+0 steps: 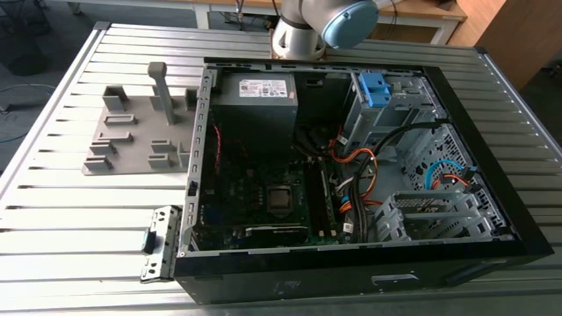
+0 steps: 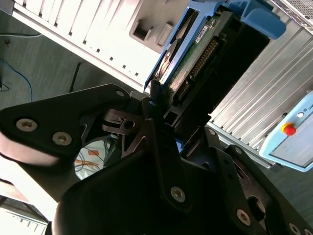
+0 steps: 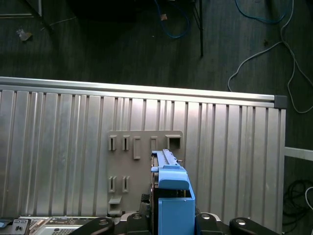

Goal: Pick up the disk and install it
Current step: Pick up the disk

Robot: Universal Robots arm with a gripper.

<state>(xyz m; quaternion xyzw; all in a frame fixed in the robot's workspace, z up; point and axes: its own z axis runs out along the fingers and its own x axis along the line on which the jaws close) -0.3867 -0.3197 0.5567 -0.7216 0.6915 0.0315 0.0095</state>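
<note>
Disk: flat silver disk in a blue plastic carrier frame [image 2: 195,54] [image 3: 172,196] is held clear above the ribbed metal worktop [image 3: 58,147].
Claw: black claw [image 2: 164,104] is clamped on one end of the disk.
Surroundings: open black computer case [image 1: 351,286] is set beside a grey slotted fixture plate [image 1: 131,145].

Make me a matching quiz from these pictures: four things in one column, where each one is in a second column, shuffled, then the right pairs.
Things:
1. the disk
2. grey holder
3. power-supply box
4. small blue bracket

Places:
A. on the slatted table, outside the computer case
B. on the metal drive cage inside the case
C. clamped in the end effector
D. inside the case, next to the motherboard

Pairs: 1-C, 2-A, 3-D, 4-B
</note>
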